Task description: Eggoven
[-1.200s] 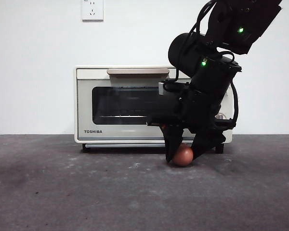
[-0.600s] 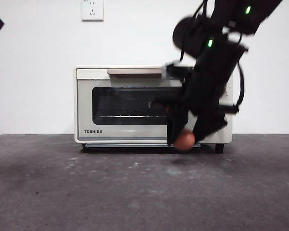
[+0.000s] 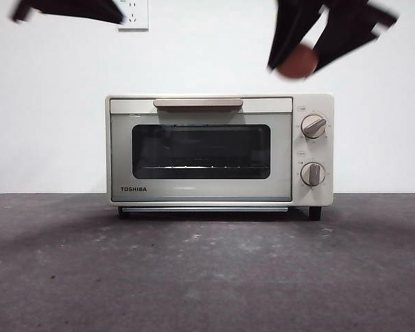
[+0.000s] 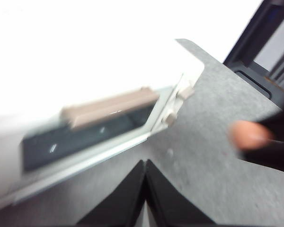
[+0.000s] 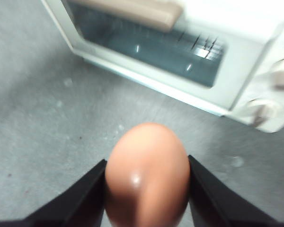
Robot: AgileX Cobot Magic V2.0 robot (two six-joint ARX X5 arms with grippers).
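Note:
The cream TOSHIBA toaster oven (image 3: 207,149) stands at the back of the table with its dark glass door closed. My right gripper (image 3: 301,59) is shut on the orange-brown egg (image 3: 297,62) and holds it high in the air, above the oven's right end. The right wrist view shows the egg (image 5: 146,172) clamped between the jaws, over the table in front of the oven (image 5: 189,52). My left gripper (image 4: 145,165) is shut and empty, high at the upper left of the front view (image 3: 69,8). Its wrist view shows the oven's handle (image 4: 109,108) and the egg (image 4: 248,135).
The oven has a beige handle (image 3: 197,103) and two knobs (image 3: 313,126) on its right panel. A wall socket (image 3: 133,17) is on the white wall behind. The grey table (image 3: 207,270) stretches in front of the oven.
My right gripper has lifted the egg from the table in front of the oven up above the oven's top. My left gripper has come into view at the upper left.

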